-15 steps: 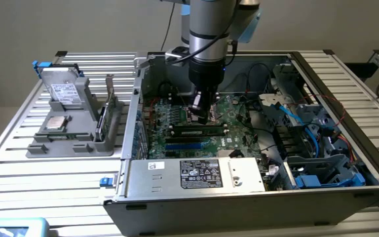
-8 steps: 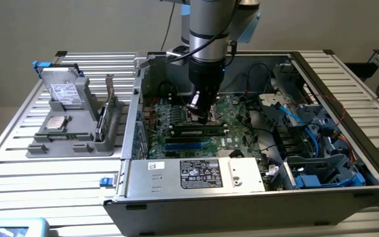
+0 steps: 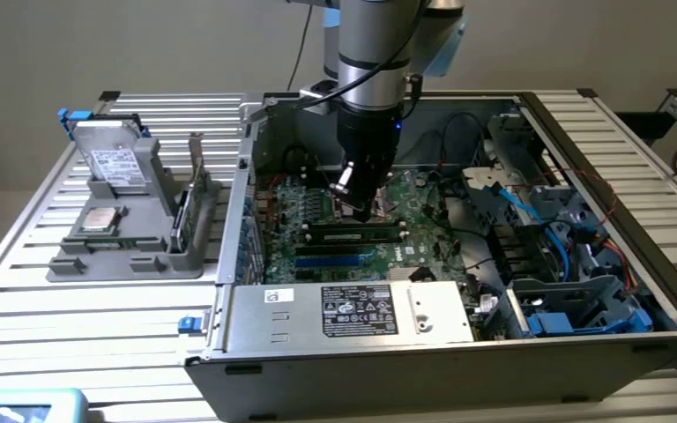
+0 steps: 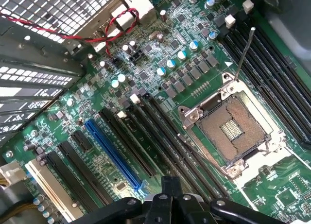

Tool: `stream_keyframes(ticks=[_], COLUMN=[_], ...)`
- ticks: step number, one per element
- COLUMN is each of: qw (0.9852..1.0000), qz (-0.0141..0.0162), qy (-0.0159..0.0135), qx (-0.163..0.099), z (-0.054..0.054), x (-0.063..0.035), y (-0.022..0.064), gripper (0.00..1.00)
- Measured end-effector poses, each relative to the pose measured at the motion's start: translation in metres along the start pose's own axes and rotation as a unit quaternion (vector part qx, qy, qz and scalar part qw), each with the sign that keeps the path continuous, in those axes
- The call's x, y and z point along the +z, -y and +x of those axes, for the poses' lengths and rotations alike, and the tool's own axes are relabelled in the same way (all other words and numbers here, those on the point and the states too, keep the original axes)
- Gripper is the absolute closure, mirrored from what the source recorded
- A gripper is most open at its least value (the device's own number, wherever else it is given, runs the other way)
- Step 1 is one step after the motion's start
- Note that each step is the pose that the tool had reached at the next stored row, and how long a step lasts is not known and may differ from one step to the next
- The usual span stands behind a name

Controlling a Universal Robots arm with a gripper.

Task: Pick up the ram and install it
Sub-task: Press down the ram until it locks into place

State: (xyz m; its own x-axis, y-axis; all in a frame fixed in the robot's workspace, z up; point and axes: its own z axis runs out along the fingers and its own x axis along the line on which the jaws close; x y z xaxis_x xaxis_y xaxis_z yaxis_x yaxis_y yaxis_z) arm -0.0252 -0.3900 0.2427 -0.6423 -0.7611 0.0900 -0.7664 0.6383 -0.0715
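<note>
So the arm is reaching down into the open PC case [image 3: 621, 291], with the gripper [image 3: 360, 210] sitting right over the motherboard [image 3: 315, 220], just above the memory slots. The fingers are clamped fully together with nothing between them (in the wrist view the gripper [image 4: 171, 197] shows as a single narrow black tip over the board).

The ram [image 3: 354, 234] is lying lengthwise in one of the slots on the motherboard, right below the gripper tip, a thin dark stick with a lighter strip along it. Can't tell whether the tip is actually touching it or just hovering close. Next to it, on the side nearer the power supply [image 3: 351, 308], there's a bare blue slot [image 3: 334, 261].

From the wrist view, the motherboard has an empty CPU socket [image 4: 233, 131] with its metal frame and thin lever [image 4: 244, 51] sticking up, a row of long black slots [image 4: 165, 146] beside the socket, and one long blue slot [image 4: 112, 153] further over.

Outside the case, toward the exterior view's left, a grey parts holder [image 3: 138, 229] sits on the slatted table [image 3: 103, 335] with a drive [image 3: 115, 163] and a CPU [image 3: 101, 218] on it.
</note>
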Motion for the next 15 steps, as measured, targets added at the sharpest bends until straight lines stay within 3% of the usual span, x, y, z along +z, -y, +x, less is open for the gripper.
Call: stream_keyframes(ticks=[7, 15], qw=[0.999, 0.9958], qz=[-0.0023, -0.0035], qy=[-0.0017, -0.0023], qx=[0.044, 0.092], z=[0.0, -0.0001], x=[0.0, 0.0001], y=[0.0, 0.0], gripper=[0.89, 0.89])
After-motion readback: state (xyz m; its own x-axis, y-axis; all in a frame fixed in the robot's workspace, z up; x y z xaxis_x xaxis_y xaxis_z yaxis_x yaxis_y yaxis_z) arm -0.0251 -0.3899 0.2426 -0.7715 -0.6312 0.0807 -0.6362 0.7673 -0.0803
